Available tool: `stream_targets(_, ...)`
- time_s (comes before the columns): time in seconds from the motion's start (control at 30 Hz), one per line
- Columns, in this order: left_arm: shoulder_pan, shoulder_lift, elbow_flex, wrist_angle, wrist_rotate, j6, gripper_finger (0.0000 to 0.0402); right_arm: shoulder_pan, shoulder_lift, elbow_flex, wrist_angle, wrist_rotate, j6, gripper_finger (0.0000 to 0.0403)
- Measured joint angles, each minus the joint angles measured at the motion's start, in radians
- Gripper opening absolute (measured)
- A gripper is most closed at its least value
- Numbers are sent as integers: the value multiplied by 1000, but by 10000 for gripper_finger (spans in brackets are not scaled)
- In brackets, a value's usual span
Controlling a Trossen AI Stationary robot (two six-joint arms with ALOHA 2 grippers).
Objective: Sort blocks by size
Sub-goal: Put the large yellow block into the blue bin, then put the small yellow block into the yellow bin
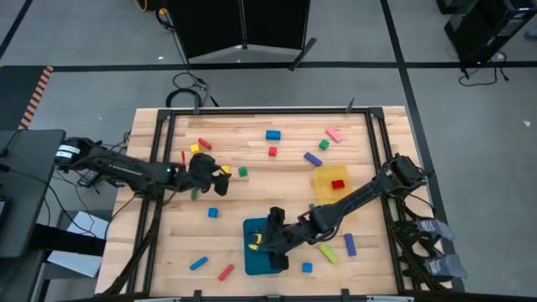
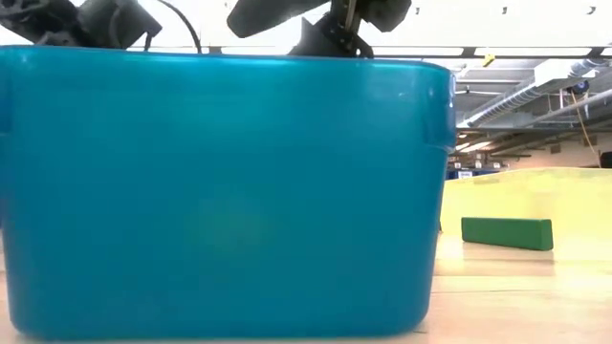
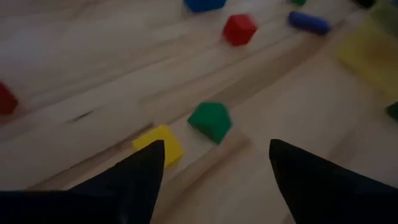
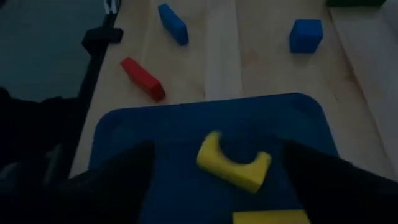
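Coloured blocks lie scattered on the wooden table. My left gripper (image 1: pixel 214 179) stands open low over the table's left middle. A yellow cube (image 3: pixel 160 144) lies just beyond one fingertip, and a green cube (image 3: pixel 211 119) lies ahead between the fingers (image 3: pixel 140 171). My right gripper (image 4: pixel 219 147) is open above the blue tray (image 1: pixel 252 262) near the front edge. A yellow arch-shaped block (image 4: pixel 233 163) lies on the tray's floor below it, with another yellow piece (image 4: pixel 270 216) beside it. The fingers hold nothing.
A translucent yellow bin (image 1: pixel 331 186) with a red block (image 1: pixel 338 184) inside stands right of centre. A red bar (image 4: pixel 143 79), a blue bar (image 4: pixel 173 23) and a blue cube (image 4: pixel 306 34) lie around the tray. More blocks lie toward the far edge. A green bar (image 2: pixel 507 232) lies beside the tray.
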Motion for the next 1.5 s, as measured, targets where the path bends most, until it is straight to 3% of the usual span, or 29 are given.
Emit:
stream_targets(0.1, 32, 33, 0, -11, 17, -14, 316, 10, -5, 0, 15, 64, -19, 391)
stream_targets(0.2, 67, 82, 0, -17, 32, -27, 319, 17, -16, 0, 46, 99, -51, 376)
stream_targets(0.57, 115, 259, 62, -14, 53, -27, 319, 18, -16, 0, 61, 100, -77, 305)
stream_targets(0.9, 148, 414, 119, -11, 43, -6, 315, 13, -16, 0, 60, 101, -99, 288)
stream_targets(1.07, 160, 430, 124, 0, 26, -3, 272, 13, -16, 0, 57, 103, -103, 289)
stream_targets(1.3, 161, 431, 123, 20, 31, 26, 139, 19, -69, 0, 53, 104, -123, 275)
stream_targets(1.5, 151, 396, 124, 126, 49, 97, 138, 67, -190, 0, -5, 179, -209, 261)
